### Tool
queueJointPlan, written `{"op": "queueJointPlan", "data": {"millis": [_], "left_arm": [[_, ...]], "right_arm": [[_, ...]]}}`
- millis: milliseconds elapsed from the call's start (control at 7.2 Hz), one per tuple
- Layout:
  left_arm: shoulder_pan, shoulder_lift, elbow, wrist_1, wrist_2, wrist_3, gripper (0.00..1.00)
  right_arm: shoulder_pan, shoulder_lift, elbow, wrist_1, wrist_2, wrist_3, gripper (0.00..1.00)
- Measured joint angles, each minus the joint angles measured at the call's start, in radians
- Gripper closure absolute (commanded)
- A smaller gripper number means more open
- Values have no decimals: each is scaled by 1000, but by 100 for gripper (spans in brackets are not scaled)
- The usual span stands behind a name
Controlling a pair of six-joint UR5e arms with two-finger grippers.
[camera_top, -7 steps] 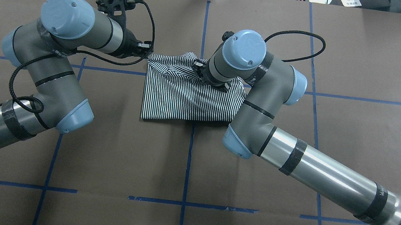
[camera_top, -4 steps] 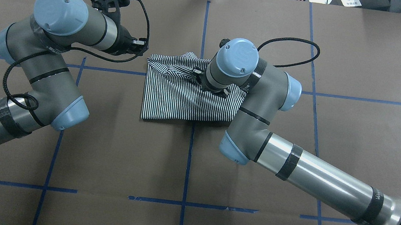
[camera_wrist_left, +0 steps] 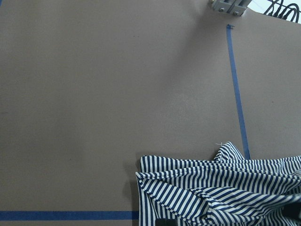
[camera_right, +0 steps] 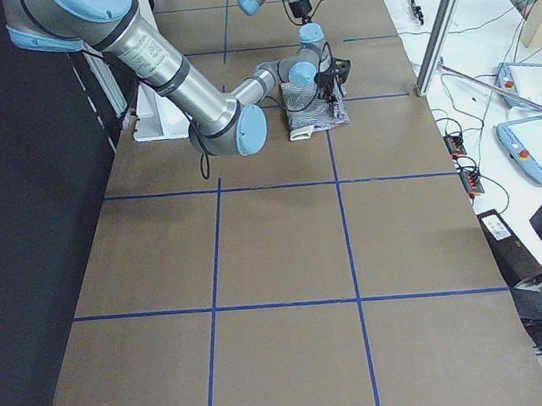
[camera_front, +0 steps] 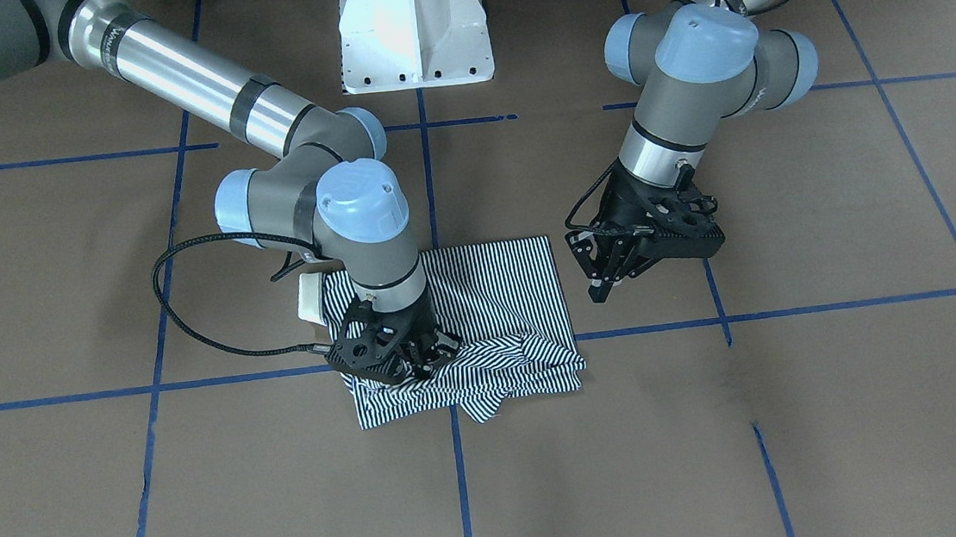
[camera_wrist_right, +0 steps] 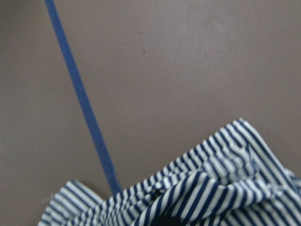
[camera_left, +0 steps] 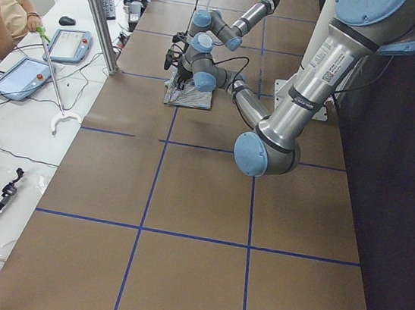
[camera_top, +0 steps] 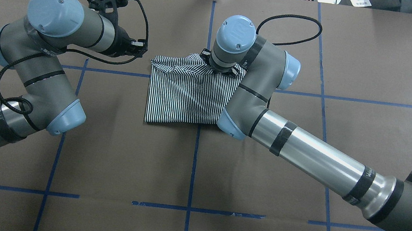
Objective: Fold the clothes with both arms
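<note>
A tabletop (camera_top: 370, 72) covered in brown paper and marked into large squares by blue tape lines (camera_top: 194, 160) fills the views, with the robot's white pedestal base (camera_front: 414, 27) at its near edge. The polo shirt (camera_top: 181, 93) lies about midway between the tabletop's left and right ends, nearer the far edge than the robot's own. It is already gathered into a compact, roughly square packet with no sleeve spread out on the paper. Its near edge and its left side run straight, and a bit of the cream collar (camera_front: 308, 299) peeks out at its right side. By that look most of the folding is done. The strip along the far edge is what remains untidy: there the stripes bunch into ridges and a small flap sticks out past the outline. The right gripper (camera_front: 404, 357) stands nearly upright on that rumpled strip, its fingertips sunk in the fabric, so I cannot tell whether it pinches the cloth or only presses on it. The left gripper (camera_front: 608, 270) hangs above bare paper just beside the shirt's far left corner, apart from the cloth. Its fingers are closed and hold nothing. What seems left is to flatten or tuck the far edge, perhaps make one last fold, then let go and draw both arms clear.
</note>
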Motion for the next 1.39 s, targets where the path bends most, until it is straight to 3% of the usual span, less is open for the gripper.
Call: {"op": "queueJointPlan", "data": {"millis": [278,555,972,1388], "left_arm": [[1,19,-22,1,1,0,100],[12,-7,-7,17,1,-13,100],[70,-200,144,178,8,-29,100],[103,-288,299,189,12,-11,100]], "right_arm": [[78,112,-217,94,10,-41,100],[197,152,-275,120,118,-92,100],[323,-1,-106,119,281,-214,100],[348,-62,-37,120,334,-238,100]]}}
